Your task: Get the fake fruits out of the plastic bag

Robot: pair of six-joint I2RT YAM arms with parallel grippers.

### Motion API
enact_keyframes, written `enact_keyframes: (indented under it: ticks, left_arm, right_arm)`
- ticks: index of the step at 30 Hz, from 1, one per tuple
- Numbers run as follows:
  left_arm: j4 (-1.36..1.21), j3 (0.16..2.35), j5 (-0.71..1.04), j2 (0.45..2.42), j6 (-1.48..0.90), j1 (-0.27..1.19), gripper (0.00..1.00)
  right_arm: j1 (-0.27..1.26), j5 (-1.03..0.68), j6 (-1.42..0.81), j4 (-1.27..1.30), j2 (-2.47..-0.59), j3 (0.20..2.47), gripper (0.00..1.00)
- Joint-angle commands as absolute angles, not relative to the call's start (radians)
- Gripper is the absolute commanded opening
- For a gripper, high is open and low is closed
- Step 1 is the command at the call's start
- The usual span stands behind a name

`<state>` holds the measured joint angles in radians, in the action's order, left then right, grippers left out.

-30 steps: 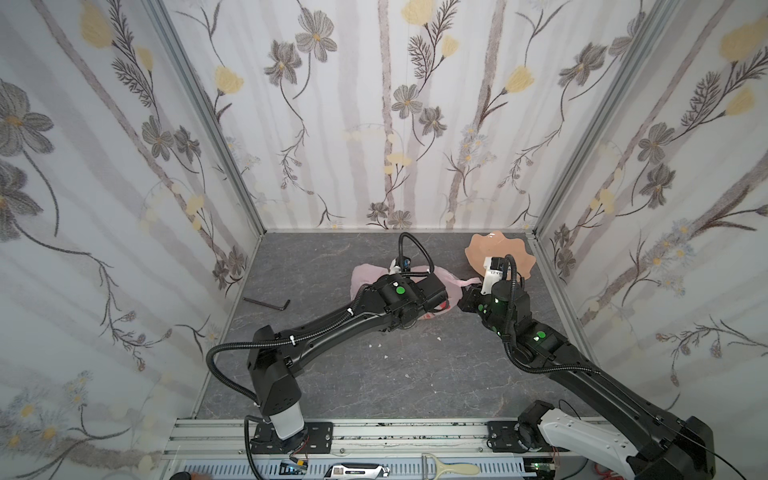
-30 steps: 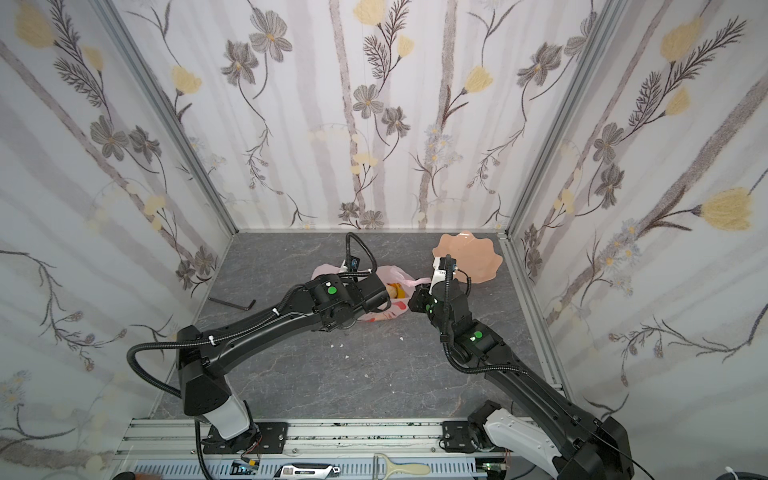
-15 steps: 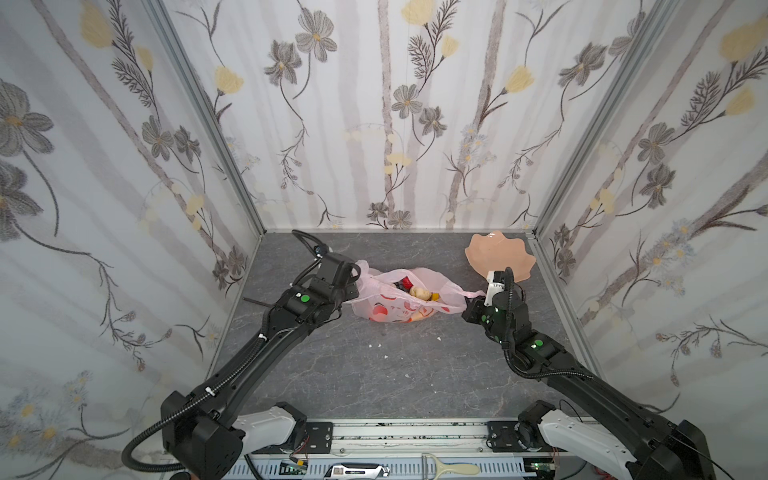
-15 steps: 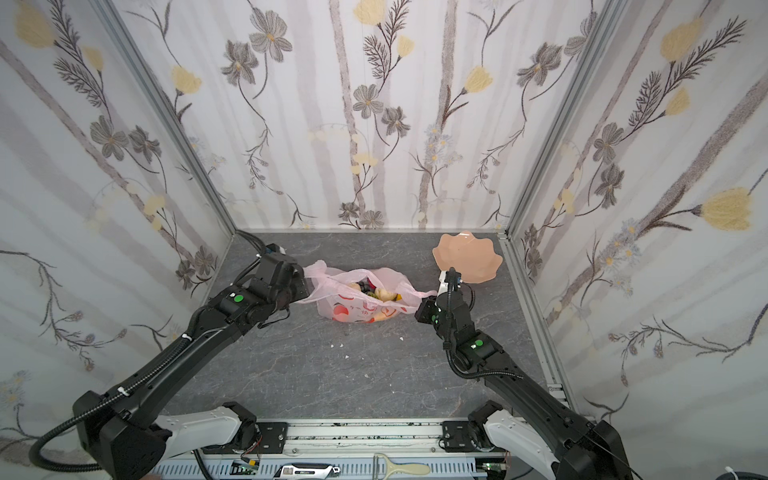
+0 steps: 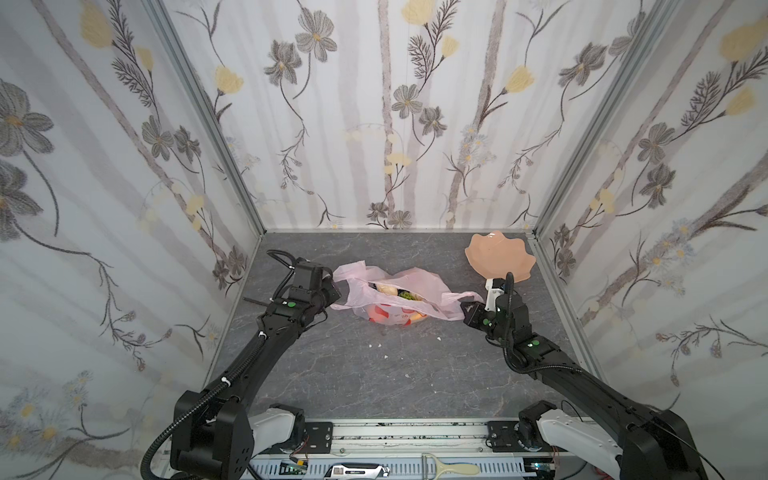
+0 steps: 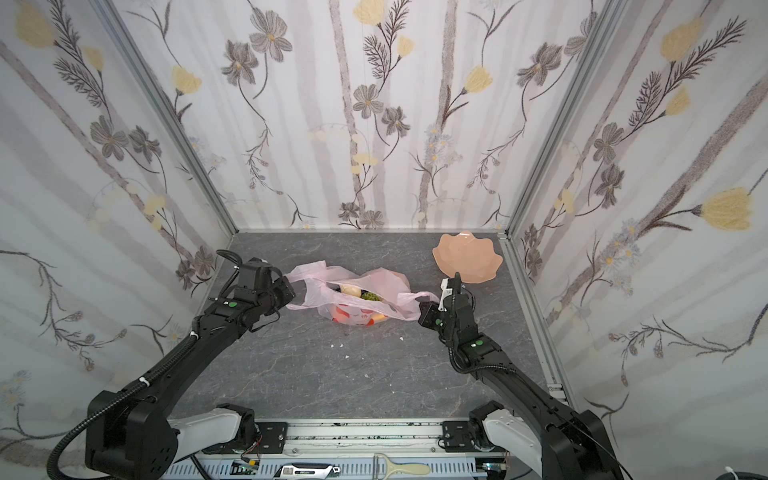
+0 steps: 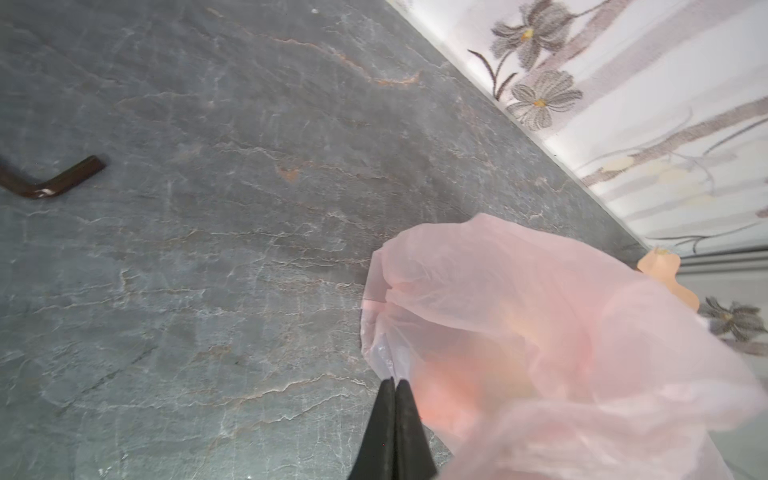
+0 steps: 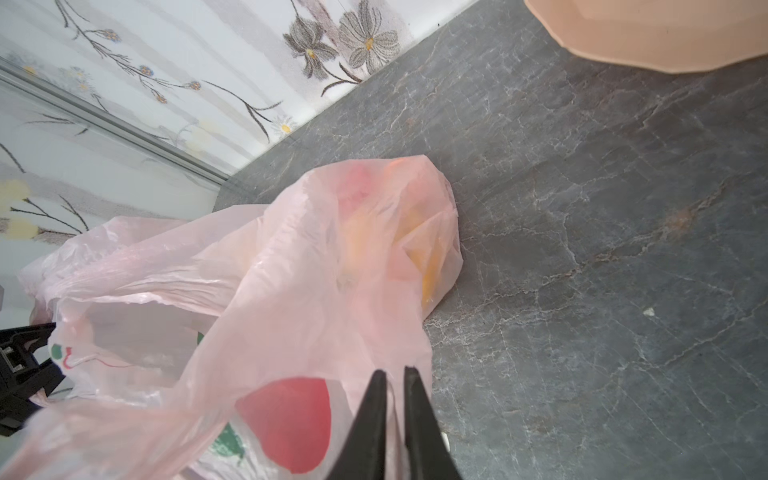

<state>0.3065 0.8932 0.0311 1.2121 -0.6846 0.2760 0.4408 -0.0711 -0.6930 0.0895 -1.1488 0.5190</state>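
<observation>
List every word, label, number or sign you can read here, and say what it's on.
No text here can be read.
Bag: red and green printed marks, no legible letters.
Tool at the near edge: pale label, too small to read.
</observation>
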Motion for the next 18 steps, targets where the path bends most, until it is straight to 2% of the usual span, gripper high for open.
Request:
enact_keyframes:
  ticks: [1, 3, 9, 14, 16, 18]
  left_arm:
    - [0.276, 0.902, 0.018, 1.212, -0.666, 0.298, 0.00]
    - [0.276, 0.902, 0.006, 1.210, -0.665, 0.310, 0.00]
    - [0.276, 0.908, -0.012, 1.205, -0.654, 0.313, 0.00]
    - [0.277, 0.906, -0.018, 1.200, -0.649, 0.313, 0.00]
    - [0.278, 0.905, -0.020, 1.198, -0.647, 0.311, 0.00]
    - [0.279, 0.904, -0.020, 1.197, -0.644, 0.312, 0.00]
  right_arm:
    - [0.474, -0.006, -0.591, -0.039, -1.102, 0.582, 0.58]
    - [0.519, 0.081, -0.543, -0.161, -1.081, 0.645, 0.70]
    - [0.611, 0.266, -0.455, -0.414, -1.041, 0.789, 0.99]
    - [0.692, 0.466, -0.438, -0.658, -1.127, 0.992, 1.00]
    - [0.768, 0.574, -0.442, -0.757, -1.163, 1.086, 1.00]
    - [0.868, 0.588, -0.426, -0.796, -1.168, 1.151, 0.98]
